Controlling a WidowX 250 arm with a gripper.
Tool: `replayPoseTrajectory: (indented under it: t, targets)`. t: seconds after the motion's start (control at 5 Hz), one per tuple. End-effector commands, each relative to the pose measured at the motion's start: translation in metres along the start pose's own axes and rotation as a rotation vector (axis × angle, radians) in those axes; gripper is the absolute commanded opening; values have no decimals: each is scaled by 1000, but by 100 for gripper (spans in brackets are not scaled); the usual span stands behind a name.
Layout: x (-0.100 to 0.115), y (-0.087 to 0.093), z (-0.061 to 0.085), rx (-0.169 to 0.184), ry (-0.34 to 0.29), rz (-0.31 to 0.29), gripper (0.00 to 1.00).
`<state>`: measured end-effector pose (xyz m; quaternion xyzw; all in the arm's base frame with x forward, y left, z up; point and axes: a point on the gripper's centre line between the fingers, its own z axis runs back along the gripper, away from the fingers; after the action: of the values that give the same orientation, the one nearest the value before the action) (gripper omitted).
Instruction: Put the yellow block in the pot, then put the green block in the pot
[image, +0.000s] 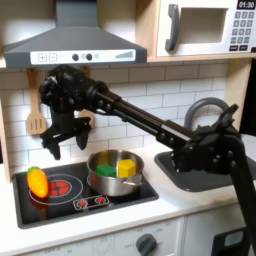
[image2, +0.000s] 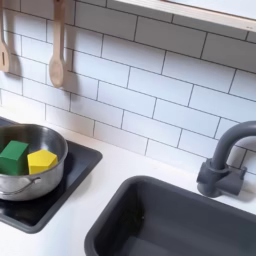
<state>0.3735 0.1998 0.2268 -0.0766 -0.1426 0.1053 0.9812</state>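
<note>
The silver pot (image: 114, 172) stands on the black stove's right burner in the first exterior view, and at the left edge of the second exterior view as the pot (image2: 48, 172). Both cubes lie side by side inside it: the green block (image: 104, 170) (image2: 13, 155) and the yellow block (image: 127, 168) (image2: 41, 160). My gripper (image: 60, 143) hangs open and empty, up and to the left of the pot in the first exterior view, over the stove's left half near the tiled wall. The black arm stretches back from it toward the right.
An orange-yellow toy vegetable (image: 37, 181) lies on the left burner under the gripper. A wooden spatula (image: 36, 122) and spoon (image2: 57, 68) hang on the wall. The dark sink (image2: 180, 222) with its grey faucet (image2: 224, 160) is to the right. The range hood (image: 70, 45) overhangs the stove.
</note>
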Motion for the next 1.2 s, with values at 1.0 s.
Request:
replayPoseTrajectory:
  t: [1.0]
  targets:
    - [-65,5,-11,0,88,-83,100]
